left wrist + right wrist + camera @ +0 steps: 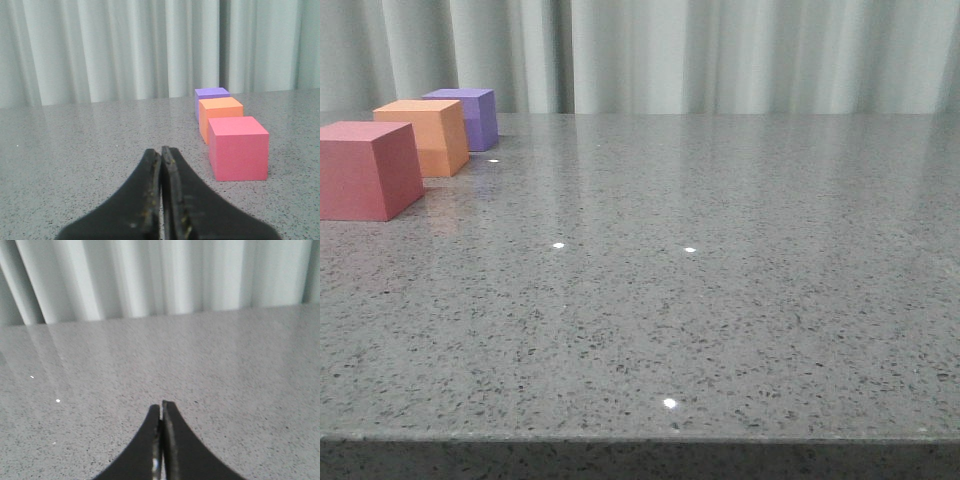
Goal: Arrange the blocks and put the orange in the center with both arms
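Three matte cubes stand in a line at the far left of the table in the front view: the pinkish-red cube nearest, the orange cube in the middle, the purple cube farthest. The left wrist view shows the same line: pinkish-red, orange, purple. My left gripper is shut and empty, low over the table, short of the pinkish-red cube and to its side. My right gripper is shut and empty over bare table. Neither gripper shows in the front view.
The grey speckled table runs to a front edge near the camera. Pale curtains hang behind the table's far edge.
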`<state>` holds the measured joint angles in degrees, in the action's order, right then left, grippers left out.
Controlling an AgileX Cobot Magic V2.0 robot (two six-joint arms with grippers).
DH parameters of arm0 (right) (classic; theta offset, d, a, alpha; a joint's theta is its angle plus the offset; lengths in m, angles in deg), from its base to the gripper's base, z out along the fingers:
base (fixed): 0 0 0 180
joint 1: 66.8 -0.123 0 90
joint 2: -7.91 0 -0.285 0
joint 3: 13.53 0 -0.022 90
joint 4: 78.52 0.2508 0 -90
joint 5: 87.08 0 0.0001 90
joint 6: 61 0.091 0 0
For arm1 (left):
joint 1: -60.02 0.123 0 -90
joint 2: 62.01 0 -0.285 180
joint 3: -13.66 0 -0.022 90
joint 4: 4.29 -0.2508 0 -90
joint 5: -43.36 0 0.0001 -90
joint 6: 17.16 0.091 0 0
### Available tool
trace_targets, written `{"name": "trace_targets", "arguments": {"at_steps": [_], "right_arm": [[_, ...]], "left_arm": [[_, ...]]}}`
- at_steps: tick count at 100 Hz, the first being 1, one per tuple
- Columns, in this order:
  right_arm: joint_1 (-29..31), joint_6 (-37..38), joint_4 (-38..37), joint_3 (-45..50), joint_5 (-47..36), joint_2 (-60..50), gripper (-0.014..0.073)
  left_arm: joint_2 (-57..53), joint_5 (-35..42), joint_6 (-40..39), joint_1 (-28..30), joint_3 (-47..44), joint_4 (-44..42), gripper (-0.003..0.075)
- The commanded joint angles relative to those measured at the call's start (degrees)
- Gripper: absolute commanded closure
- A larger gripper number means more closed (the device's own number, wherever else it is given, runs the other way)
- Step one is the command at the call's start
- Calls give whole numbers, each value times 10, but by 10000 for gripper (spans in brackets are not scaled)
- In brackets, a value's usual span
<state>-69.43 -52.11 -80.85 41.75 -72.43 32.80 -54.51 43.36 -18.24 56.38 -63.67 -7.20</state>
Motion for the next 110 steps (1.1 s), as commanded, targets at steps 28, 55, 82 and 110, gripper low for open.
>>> {"name": "trace_targets", "arguments": {"at_steps": [28,55,82,110], "right_arm": [[2,-28,8,128,-77,-163,660],[2,-28,8,208,-175,-187,660],[2,-28,8,225,-216,-187,660],[2,-28,8,225,-216,-187,660]], "left_arm": [[-18,44,-4,1,-25,5,739],[-18,44,-4,1,-25,5,739],[-18,44,-4,1,-25,5,739],[-18,44,-4,1,-25,5,739]]}}
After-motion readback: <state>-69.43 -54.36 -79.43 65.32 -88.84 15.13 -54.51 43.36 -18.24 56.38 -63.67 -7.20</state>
